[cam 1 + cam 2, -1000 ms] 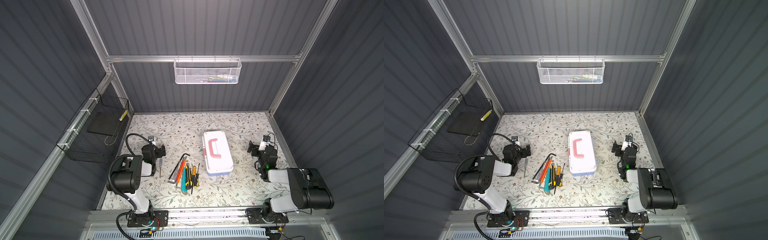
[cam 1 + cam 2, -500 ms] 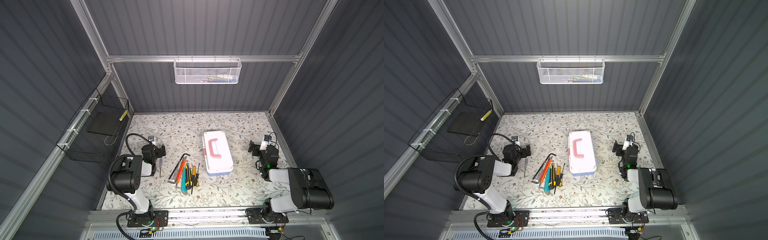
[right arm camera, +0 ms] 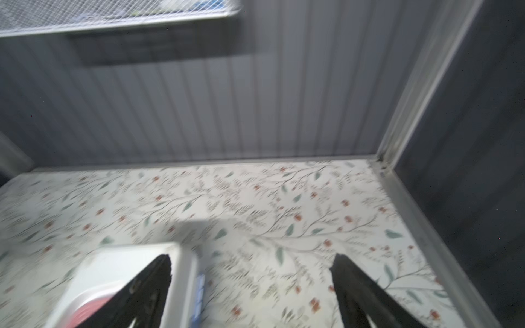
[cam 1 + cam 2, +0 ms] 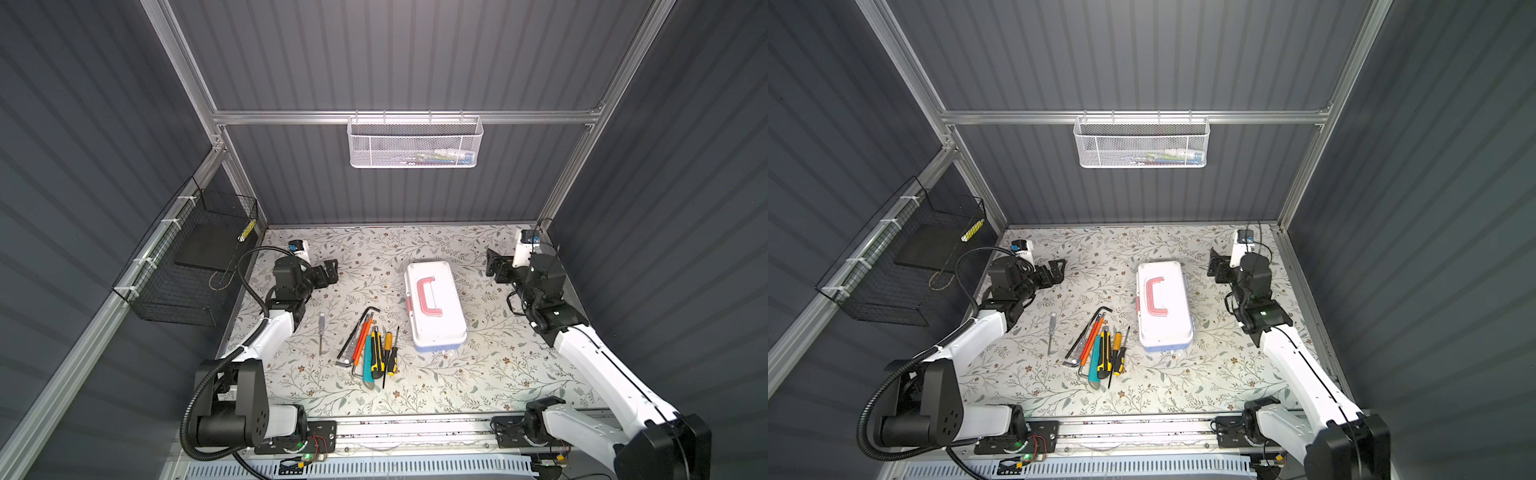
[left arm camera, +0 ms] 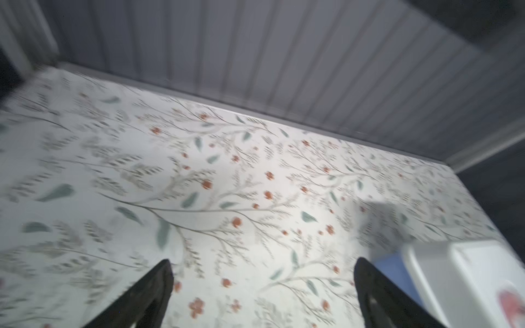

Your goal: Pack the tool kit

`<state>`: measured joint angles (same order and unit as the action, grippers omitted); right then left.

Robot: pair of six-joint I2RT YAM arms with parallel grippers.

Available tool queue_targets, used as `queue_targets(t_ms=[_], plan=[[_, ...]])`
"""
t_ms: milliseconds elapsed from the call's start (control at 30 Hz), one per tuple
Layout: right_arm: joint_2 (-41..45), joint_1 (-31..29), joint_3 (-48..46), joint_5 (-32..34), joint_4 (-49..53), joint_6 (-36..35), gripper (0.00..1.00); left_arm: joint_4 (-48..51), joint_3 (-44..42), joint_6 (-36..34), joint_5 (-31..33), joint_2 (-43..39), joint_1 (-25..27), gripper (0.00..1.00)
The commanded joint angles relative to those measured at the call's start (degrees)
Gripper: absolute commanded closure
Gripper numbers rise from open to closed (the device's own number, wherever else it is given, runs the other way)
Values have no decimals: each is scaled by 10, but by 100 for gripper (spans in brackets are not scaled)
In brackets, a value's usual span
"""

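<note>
Loose steel-and-plastic hand tools [image 4: 376,353] lie clustered at front, left of the shut white-lidded, pink-handled plastic box [image 4: 434,303], long axis front-to-back; beyond, the black right gripper [image 4: 490,262], wide and empty, stands nearer it than the equally wide, empty left gripper [image 4: 332,272].

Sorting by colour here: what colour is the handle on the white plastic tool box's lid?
Pink handle, on the white-lidded plastic tool box; clearest in a top view.

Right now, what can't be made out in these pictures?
Tool box contents: lid shut, both top views.
Items in the white mesh basket: too small behind the mesh; blurred in the right wrist view.
Tool pile: overlapping, count unclear.
Both wrist views: motion-blurred, tool box cut off by the frame edge.
</note>
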<state>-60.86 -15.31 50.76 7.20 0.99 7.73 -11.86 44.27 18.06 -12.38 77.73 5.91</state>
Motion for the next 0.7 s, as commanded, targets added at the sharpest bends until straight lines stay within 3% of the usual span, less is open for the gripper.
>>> queue_targets(t_ms=[0,100,233,400,667], plan=[[-9,-45,72,-66,310,64,14,151,-5,44,-73,-6,63,0],[-9,-83,108,-125,363,101,15,145,-31,82,-85,-29,90,1],[-19,-128,121,-189,357,145,16,68,-83,137,-107,-56,116,1],[-96,-184,156,-207,375,166,20,-3,-96,181,-135,-24,148,1],[-183,-227,198,-194,364,181,24,-58,-111,203,-80,14,215,0]])
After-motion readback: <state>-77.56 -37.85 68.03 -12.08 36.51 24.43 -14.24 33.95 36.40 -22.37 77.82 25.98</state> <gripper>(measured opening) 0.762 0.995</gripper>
